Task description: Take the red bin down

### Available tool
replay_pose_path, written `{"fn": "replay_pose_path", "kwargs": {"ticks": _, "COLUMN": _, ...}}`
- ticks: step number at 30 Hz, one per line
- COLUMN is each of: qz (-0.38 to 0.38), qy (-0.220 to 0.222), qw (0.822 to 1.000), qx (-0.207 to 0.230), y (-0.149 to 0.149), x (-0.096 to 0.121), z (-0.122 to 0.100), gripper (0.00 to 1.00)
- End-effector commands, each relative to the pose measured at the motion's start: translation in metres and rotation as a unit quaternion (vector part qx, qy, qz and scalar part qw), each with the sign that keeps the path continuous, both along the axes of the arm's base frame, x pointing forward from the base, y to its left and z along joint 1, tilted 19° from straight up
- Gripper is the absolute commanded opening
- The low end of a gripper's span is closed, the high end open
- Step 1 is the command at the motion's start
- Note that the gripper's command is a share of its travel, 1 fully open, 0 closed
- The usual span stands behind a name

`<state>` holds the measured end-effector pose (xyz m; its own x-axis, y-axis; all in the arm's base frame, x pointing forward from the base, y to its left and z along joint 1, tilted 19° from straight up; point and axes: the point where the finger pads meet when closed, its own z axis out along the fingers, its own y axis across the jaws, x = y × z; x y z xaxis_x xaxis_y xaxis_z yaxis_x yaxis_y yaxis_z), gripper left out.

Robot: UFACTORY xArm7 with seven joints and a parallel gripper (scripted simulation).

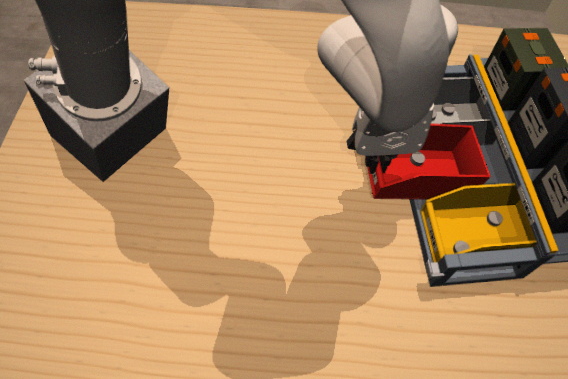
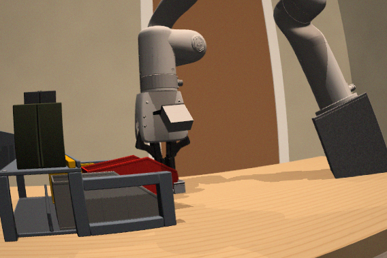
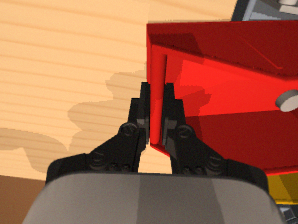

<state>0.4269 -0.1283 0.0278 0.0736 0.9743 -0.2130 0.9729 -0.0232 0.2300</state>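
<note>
A light wood-grain table top (image 1: 260, 333) (image 2: 272, 213) (image 3: 45, 45) carries the shelf (image 1: 530, 185) (image 2: 167, 203). In the top view, the shelf stands at the right. The gripper (image 1: 381, 163) (image 2: 165, 167) (image 3: 156, 96) is clenched on the front wall of the red open bin (image 1: 430, 185) (image 2: 136, 172) (image 3: 225, 125), one finger inside the wall and one outside. The bin's front end projects left beyond the shelf edge, over the table; its rear part remains above the shelf. A grey round part (image 1: 418, 158) (image 3: 289, 101) lies inside. The yellow bin (image 1: 480, 228) (image 2: 51, 189) (image 3: 284, 187) occupies the near end of the shelf, with two round parts inside.
</note>
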Motion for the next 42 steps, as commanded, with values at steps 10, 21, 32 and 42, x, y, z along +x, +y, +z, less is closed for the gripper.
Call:
{"fn": "replay_pose_path", "kwargs": {"ticks": 10, "qz": 0.000, "qy": -0.003, "qw": 1.000, "qx": -0.002, "y": 0.000, "x": -0.011, "z": -0.001, "gripper": 0.00}}
{"fn": "replay_pose_path", "kwargs": {"ticks": 21, "qz": 0.000, "qy": -0.002, "qw": 1.000, "qx": -0.002, "y": 0.001, "x": -0.039, "z": -0.008, "gripper": 0.00}}
{"fn": "replay_pose_path", "kwargs": {"ticks": 32, "qz": 0.000, "qy": -0.002, "qw": 1.000, "qx": -0.002, "y": 0.001, "x": -0.083, "z": -0.019, "gripper": 0.00}}
{"fn": "replay_pose_path", "kwargs": {"ticks": 42, "qz": 0.000, "qy": -0.002, "qw": 1.000, "qx": -0.002, "y": 0.001, "x": -0.083, "z": -0.019, "gripper": 0.00}}
